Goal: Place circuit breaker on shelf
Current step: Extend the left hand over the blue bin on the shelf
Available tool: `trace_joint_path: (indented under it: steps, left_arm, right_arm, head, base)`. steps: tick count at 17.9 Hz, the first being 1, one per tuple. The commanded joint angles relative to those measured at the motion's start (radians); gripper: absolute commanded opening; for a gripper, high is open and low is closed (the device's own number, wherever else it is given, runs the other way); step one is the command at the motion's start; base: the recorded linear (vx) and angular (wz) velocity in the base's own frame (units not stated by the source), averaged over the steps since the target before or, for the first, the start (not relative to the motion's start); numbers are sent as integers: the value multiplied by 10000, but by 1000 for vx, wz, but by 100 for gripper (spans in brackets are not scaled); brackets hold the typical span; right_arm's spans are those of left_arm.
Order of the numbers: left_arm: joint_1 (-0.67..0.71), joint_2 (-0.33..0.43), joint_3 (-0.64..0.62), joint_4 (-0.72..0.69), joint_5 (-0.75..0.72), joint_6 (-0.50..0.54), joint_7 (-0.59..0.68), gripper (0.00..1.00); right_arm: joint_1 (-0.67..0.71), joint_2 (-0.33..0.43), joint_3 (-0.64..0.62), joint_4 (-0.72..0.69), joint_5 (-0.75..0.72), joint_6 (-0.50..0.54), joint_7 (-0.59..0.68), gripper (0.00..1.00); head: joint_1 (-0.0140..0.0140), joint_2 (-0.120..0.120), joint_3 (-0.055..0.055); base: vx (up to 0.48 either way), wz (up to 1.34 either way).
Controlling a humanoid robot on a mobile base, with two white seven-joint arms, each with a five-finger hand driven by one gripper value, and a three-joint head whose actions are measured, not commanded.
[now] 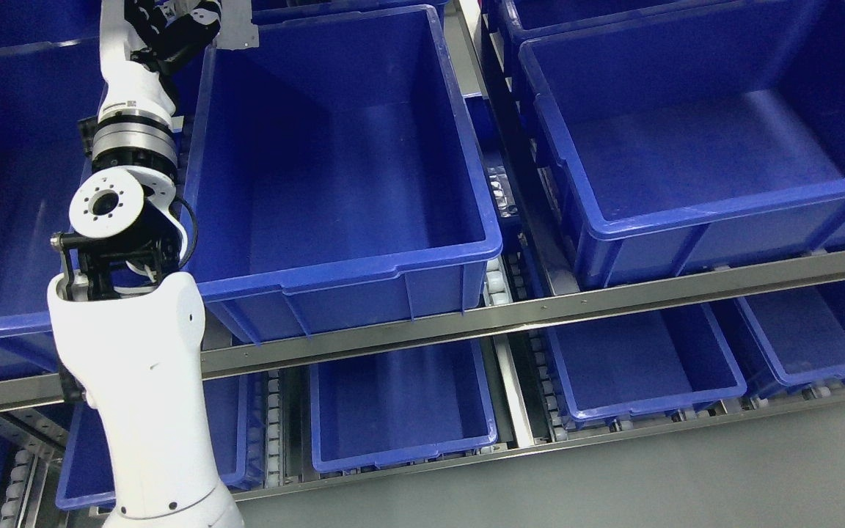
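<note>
At the blue bin's far-left corner, left robot hand, grip unclear, possibly on something grey.

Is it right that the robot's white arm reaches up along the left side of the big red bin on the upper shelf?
Not quite: the bin is blue, not red, as the head view shows. The rest holds: the white left arm reaches up along its left side, and the bin sits on the upper shelf.

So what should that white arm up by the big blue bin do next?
Probably move the left robot hand rightward over the large blue bin. The hand sits at the bin's far left corner, mostly cut off by the picture's top edge, and the bin looks empty.
</note>
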Motion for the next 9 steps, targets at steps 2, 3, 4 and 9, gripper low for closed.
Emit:
trace_joint_path:
  steps: [2, 3, 4, 9]
  left_arm:
    - [-573, 211, -1298, 4052, -261, -898, -27, 5]
    - [-1106, 715, -1482, 5413, -459, -1509, -12, 5]
    - [-1658, 1024, -1529, 7036, -916, -2381, 34, 5]
    - [-2600, 1334, -1773, 10973, -1687, -4089, -42, 5]
  right_arm:
    - [155, -175, 0, 1, 7, -423, 0, 100]
    - [154, -175, 0, 1, -8, -423, 0, 100]
    - [154, -175, 0, -14, 7, -423, 0, 100]
    - [154, -175, 0, 1, -8, -423, 0, 100]
  head:
    - [0, 0, 0]
    - [0, 0, 0]
    - [0, 0, 0]
    - [0, 0, 0]
  base:
    - [17, 21]
    - [0, 0]
    - [-10, -50]
    - [-7, -63]
